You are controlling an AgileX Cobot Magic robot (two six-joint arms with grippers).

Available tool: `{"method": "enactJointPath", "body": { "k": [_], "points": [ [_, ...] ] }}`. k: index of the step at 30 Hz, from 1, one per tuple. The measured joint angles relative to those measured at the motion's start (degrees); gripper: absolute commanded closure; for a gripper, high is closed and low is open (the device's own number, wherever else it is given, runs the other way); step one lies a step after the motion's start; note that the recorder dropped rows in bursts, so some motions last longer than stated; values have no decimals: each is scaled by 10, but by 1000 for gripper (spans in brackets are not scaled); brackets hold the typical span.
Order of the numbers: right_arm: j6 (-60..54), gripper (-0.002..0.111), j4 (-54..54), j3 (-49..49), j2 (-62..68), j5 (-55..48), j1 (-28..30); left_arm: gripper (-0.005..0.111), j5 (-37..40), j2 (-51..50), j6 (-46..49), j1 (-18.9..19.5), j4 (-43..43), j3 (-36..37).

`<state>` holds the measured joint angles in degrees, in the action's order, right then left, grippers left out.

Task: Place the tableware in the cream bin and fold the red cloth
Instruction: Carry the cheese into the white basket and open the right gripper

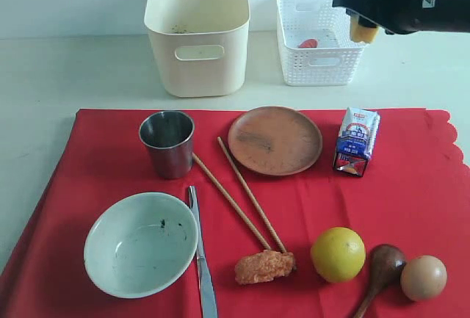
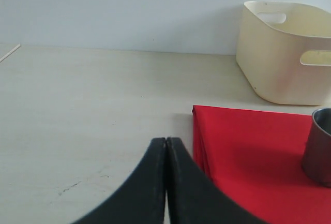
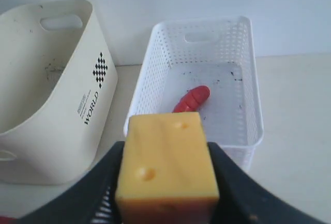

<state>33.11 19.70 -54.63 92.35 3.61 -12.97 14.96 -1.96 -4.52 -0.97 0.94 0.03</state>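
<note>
Left gripper (image 2: 165, 182), pressed together, sits beside the red cloth (image 1: 103, 156), where the tableware (image 1: 275, 140) lies (cream bin (image 1: 197, 68) behind). Right gripper (image 3: 165, 198) pinches cheese (image 3: 165, 157) over the rim of the white basket (image 1: 321, 64); released here, it may bounce onto the desk (image 1: 73, 68).

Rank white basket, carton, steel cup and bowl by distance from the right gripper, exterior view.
From the right gripper, shut on the cheese:
1. White basket, directly by it, back right.
2. Carton, right side of red cloth.
3. Steel cup, cloth's back left.
4. Bowl, front left.
</note>
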Motion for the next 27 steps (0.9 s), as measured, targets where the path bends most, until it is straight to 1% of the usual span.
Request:
{"method": "enactJointPath", "body": {
  "k": [11, 17, 19, 23, 25, 27],
  "points": [
    [0, 108, 0, -133, 129, 1, 0, 106, 0, 0, 0, 0, 0, 0],
    [0, 108, 0, -245, 245, -12, 0, 106, 0, 0, 0, 0, 0, 0],
    [2, 108, -10, -282, 287, -36, 0, 106, 0, 0, 0, 0, 0, 0],
    [5, 108, -16, -297, 319, -51, 0, 106, 0, 0, 0, 0, 0, 0],
    [5, 105, -16, -298, 321, -49, 0, 106, 0, 0, 0, 0, 0, 0],
    [5, 99, -16, -299, 321, -43, 0, 106, 0, 0, 0, 0, 0, 0]
  ]
}}
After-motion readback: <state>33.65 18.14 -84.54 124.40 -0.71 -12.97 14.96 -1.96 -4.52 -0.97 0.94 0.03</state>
